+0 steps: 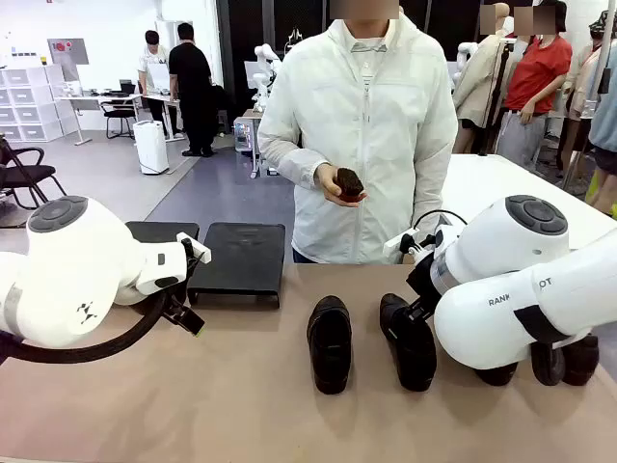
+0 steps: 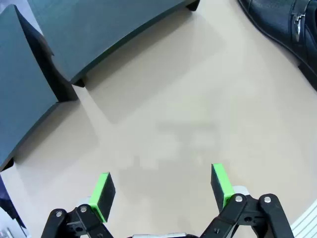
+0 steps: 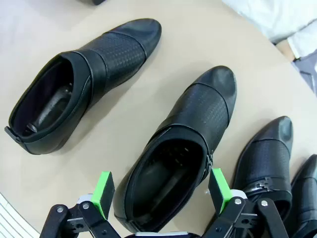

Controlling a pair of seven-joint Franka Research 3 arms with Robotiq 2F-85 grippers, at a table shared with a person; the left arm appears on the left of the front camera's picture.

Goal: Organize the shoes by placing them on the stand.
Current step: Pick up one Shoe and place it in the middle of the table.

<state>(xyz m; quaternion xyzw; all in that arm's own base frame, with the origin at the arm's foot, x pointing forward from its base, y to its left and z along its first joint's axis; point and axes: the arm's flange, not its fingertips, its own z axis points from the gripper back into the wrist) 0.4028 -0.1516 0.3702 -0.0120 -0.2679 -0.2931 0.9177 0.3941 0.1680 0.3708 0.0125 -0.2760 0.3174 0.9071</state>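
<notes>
The shoes (image 3: 198,109) look like black leather, toes smooth and faintly glossy, insteps finely dimpled; one carries a shiny metal buckle (image 2: 297,22). The stand (image 1: 239,256) is matt black, the surface (image 2: 198,99) smooth matt beige.

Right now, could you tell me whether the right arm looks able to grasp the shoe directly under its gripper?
Probably yes. The right gripper is open, its pads either side of that shoe's heel end with nothing over it. The neighbouring shoe lies close beside one pad, so room there looks tight.
</notes>
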